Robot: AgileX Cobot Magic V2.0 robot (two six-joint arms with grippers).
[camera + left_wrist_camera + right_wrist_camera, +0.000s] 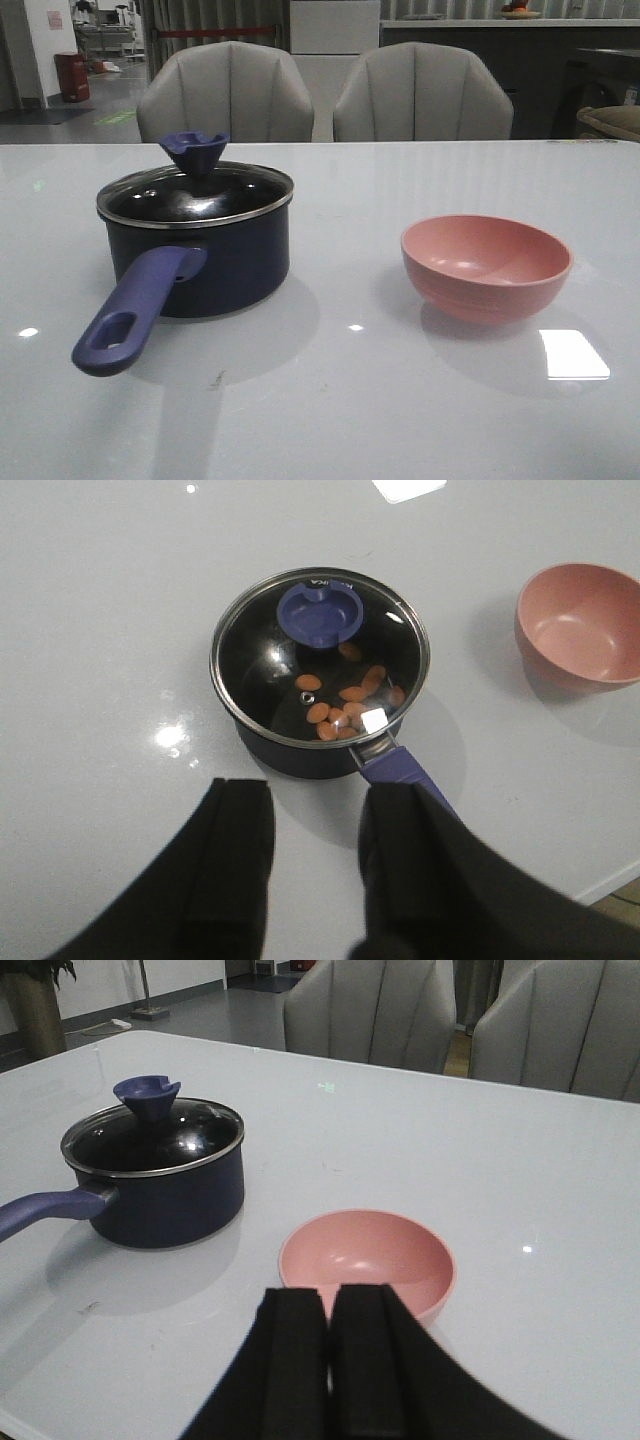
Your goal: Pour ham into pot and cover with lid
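The white surface (330, 420) carries the pot (200, 260) on the robot's left, with its handle (135, 310) pointing back toward the robot. The lid (195, 195) sits closed on the pot's rim. The pink bowl (486, 265) stands well apart to the right. The left tool (315, 865) is released, its fingers spread, above the surface near the handle. The right tool (330, 1360) is clenched, gripping nothing, just by the bowl. The ham (345, 705) lies inside the pot, under the glass.

we see a dark navy pot (215, 262) with a purple-blue handle. its clear lid (320, 658) has a steel rim and dark blue knob. the ham (345, 705) is orange-pink, the bowl (486, 266) salmon pink, the table (330, 400) glossy white.
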